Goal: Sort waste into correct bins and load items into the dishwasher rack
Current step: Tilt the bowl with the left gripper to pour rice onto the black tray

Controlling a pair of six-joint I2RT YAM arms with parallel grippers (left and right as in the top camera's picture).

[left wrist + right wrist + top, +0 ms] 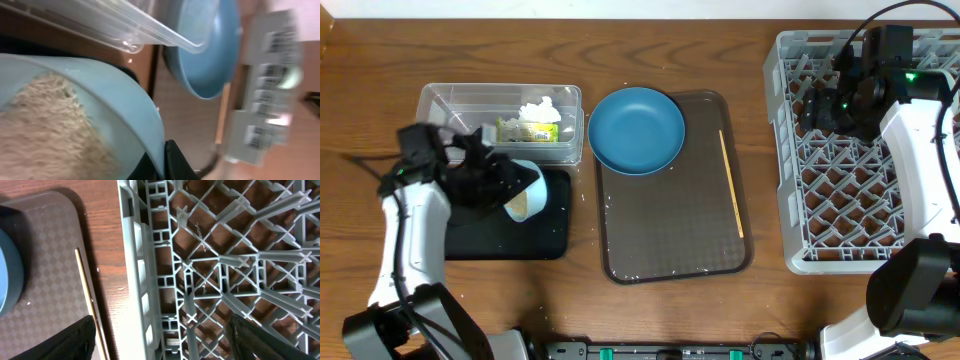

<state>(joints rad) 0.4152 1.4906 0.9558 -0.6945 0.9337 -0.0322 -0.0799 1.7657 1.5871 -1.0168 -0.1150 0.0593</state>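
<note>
I see the mint-green bowl (525, 188) tipped on its side over the far right part of the black tray (510, 238), its mouth turned toward the near side. Whether it touches the tray I cannot tell. My left wrist camera shows a mass of pale rice (45, 131) lying inside the bowl. The left gripper (503, 183) comes at it from the left with its jaws pinched on the bowl's rim.

Just beyond the black tray, on the far side, stands the clear tub (445, 100). It holds the yellow-green snack wrapper (515, 129) and, on the far side of that, the crumpled tissue paper (541, 107).

To the right of both bins lies the brown serving tray (670, 235). The blue plate (636, 130) sits on its far left corner and overhangs the edge toward the tub. The chopstick (732, 183) lies along the tray's right side, running near to far.

Farther right on the table (670, 40) is the dishwasher rack (865, 170). The right gripper (161, 327) hangs above its far left part, jaws spread wide, with only the lattice under them.
</note>
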